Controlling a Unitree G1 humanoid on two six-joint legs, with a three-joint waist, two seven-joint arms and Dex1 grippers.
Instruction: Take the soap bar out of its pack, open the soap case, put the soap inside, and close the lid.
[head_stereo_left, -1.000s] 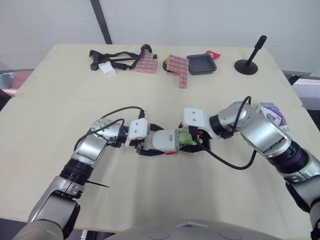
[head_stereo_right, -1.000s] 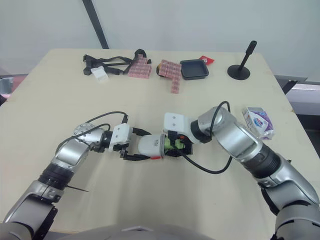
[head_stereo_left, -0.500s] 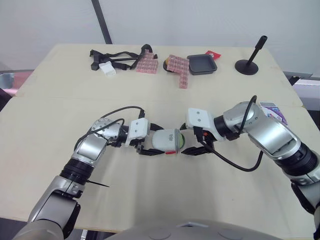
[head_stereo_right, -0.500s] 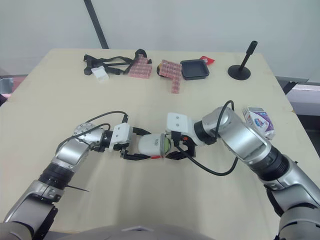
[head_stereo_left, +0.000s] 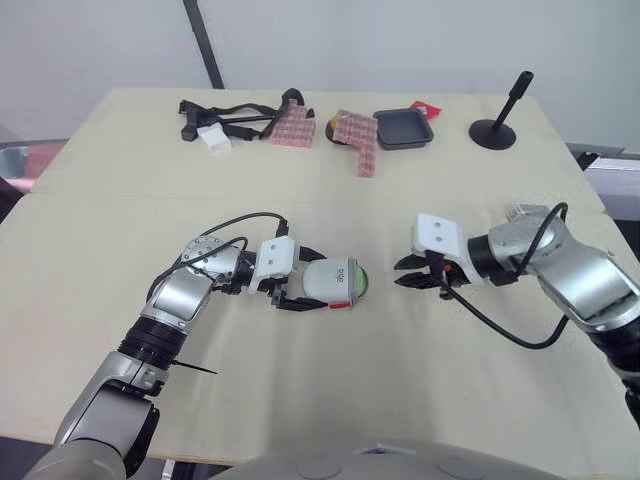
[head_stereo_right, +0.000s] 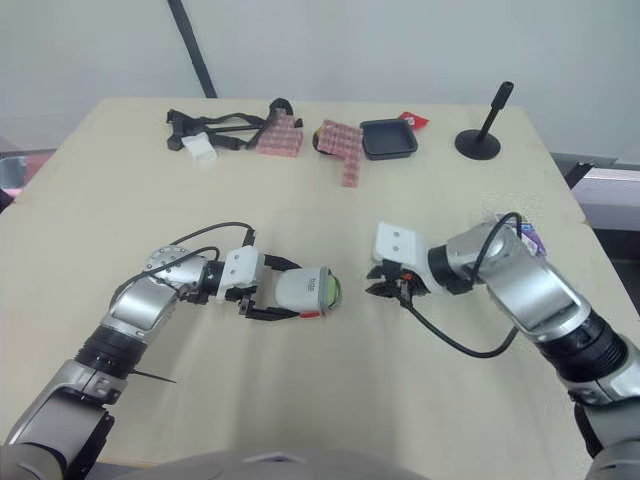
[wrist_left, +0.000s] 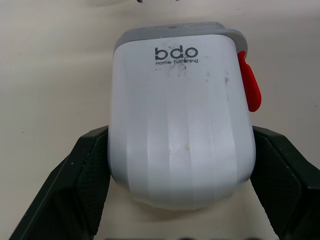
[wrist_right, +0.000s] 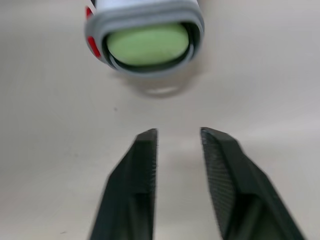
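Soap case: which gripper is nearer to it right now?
Left. The left gripper grips the soap case between its fingers. The right gripper hangs apart from it, facing its open end, where the green soap shows.

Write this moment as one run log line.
left gripper: shut on soap case | soap: inside, case open | right gripper: closing, empty

The left arm (head_stereo_left: 172, 303) and right arm (head_stereo_left: 590, 283) have silver-grey shells and black joint rings. Each wrist bears a white boxy block (head_stereo_left: 438, 236) and a black cable (head_stereo_left: 500, 326). The left gripper (head_stereo_left: 322, 281) and right gripper (head_stereo_left: 398, 274) each have 2 black textured fingers (wrist_right: 145, 175).
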